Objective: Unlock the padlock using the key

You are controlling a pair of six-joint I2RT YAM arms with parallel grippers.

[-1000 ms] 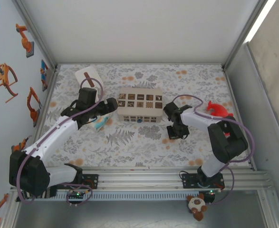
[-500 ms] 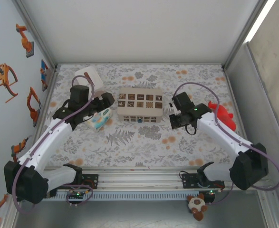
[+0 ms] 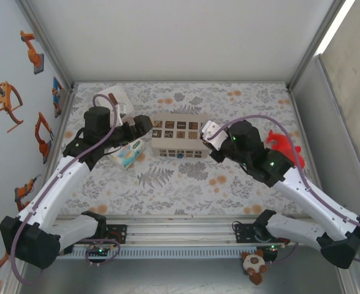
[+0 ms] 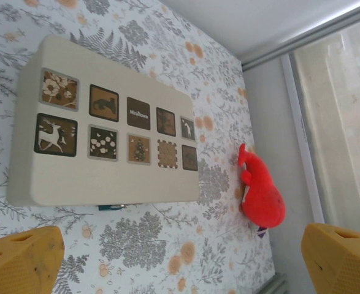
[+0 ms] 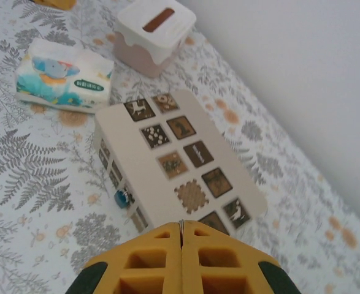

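Observation:
A small blue padlock (image 3: 180, 155) hangs at the front side of the beige tiled box (image 3: 181, 135); it also shows as the padlock (image 5: 123, 198) in the right wrist view and as the padlock (image 4: 112, 207) under the box's edge in the left wrist view. My right gripper (image 5: 181, 225) is shut above the box's right end, with a thin silvery sliver, the key (image 5: 181, 223), pinched edge-on at its tips. My left gripper (image 4: 183, 269) is open and holds nothing, hovering left of the box (image 4: 106, 159). From above, the left gripper (image 3: 141, 125) and right gripper (image 3: 210, 139) flank the box.
A tissue pack (image 3: 129, 154) lies left of the box, below my left gripper. A white and pink container (image 3: 113, 98) stands at the back left. A red plush toy (image 3: 283, 144) lies by the right wall. Open patterned table lies in front of the box.
My right arm rose off the table in front and swung up and left to the box's right end, still shut. My left gripper drew back and up from the tissue pack.

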